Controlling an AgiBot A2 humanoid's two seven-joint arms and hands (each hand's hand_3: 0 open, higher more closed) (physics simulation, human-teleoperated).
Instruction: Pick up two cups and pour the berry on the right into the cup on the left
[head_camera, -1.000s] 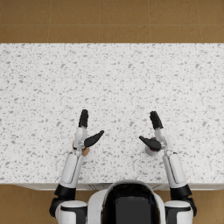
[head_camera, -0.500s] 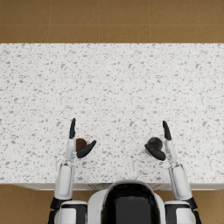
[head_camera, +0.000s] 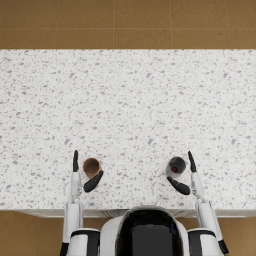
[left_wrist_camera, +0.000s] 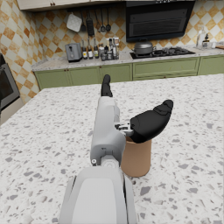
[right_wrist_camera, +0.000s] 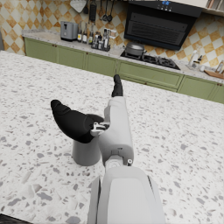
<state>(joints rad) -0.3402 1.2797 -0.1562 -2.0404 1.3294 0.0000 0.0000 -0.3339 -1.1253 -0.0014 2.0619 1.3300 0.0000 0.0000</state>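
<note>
A brown cup (head_camera: 91, 166) (left_wrist_camera: 136, 156) stands upright on the speckled counter (head_camera: 130, 110) near its front edge, left of centre. My left hand (head_camera: 83, 174) (left_wrist_camera: 131, 111) is open beside it, fingers straight along its outer side and the thumb (left_wrist_camera: 150, 121) reaching over its near rim. A dark grey cup (head_camera: 176, 165) (right_wrist_camera: 86, 148) stands upright to the right, with a red berry (head_camera: 174, 170) inside. My right hand (head_camera: 187, 175) (right_wrist_camera: 94, 113) is open beside that cup, its thumb (right_wrist_camera: 70, 120) across the near rim. Neither cup is lifted.
The counter's front edge (head_camera: 130, 211) lies just under both hands. Beyond the counter, the wrist views show green cabinets (left_wrist_camera: 131, 72), a stove with a pot (left_wrist_camera: 143, 46), a toaster (left_wrist_camera: 73, 52) and bottles.
Both arms have pulled back toward the front edge and spread outward. The two cups, hidden under the hands a second ago, now show between each hand's fingers and thumb.
</note>
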